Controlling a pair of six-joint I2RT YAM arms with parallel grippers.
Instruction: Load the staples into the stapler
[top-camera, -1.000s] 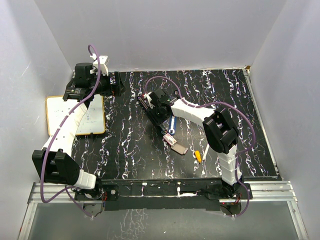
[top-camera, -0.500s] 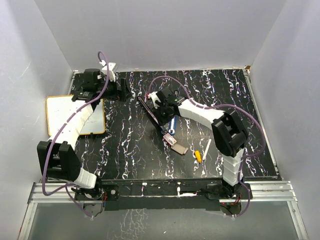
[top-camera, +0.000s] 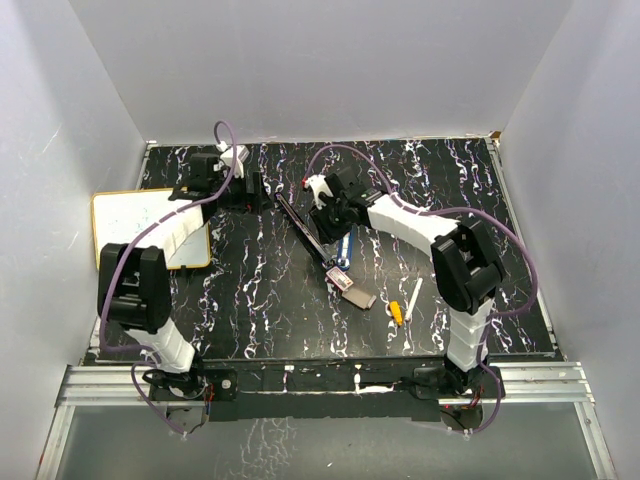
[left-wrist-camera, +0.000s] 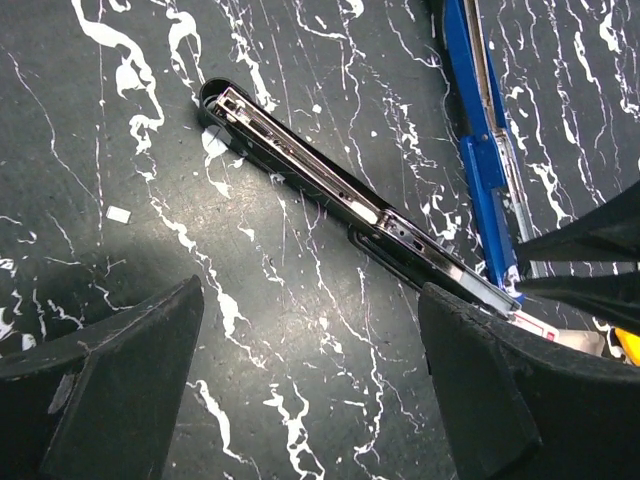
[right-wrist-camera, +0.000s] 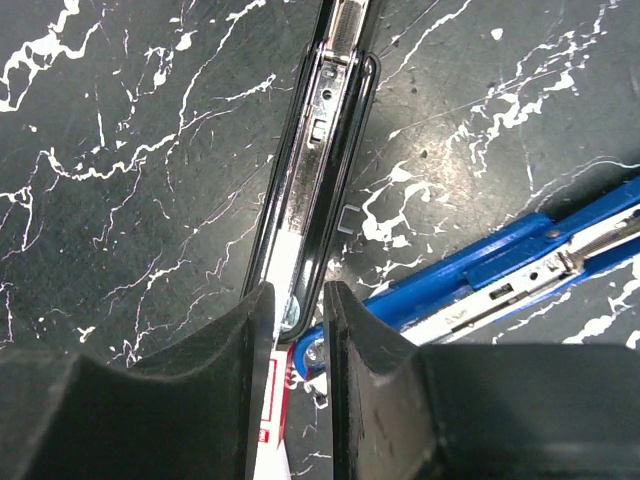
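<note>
The black stapler (top-camera: 305, 228) lies folded open on the dark marbled table, a long strip with its metal channel up (left-wrist-camera: 330, 190) (right-wrist-camera: 325, 150). My right gripper (top-camera: 322, 222) (right-wrist-camera: 298, 290) has its fingers close together, with the stapler's near end below the narrow gap. The staples (top-camera: 343, 281), a red-and-white box with its tan tray pulled out, lie just beyond that end and peek between the fingers (right-wrist-camera: 272, 400). My left gripper (top-camera: 255, 188) (left-wrist-camera: 310, 290) hangs wide open and empty over bare table, left of the stapler's far end.
A blue stapler (top-camera: 345, 243) (right-wrist-camera: 500, 270) (left-wrist-camera: 485, 130), also opened, lies right beside the black one. A yellow object and a white stick rest to the right. A whiteboard (top-camera: 150, 225) lies at the left edge. One loose staple (right-wrist-camera: 348, 217) sits by the black stapler.
My left arm has swung right toward the black stapler, its jaws narrowing a little. The right gripper shifted slightly right and closed tighter, and the black stapler now lies stretched out.
</note>
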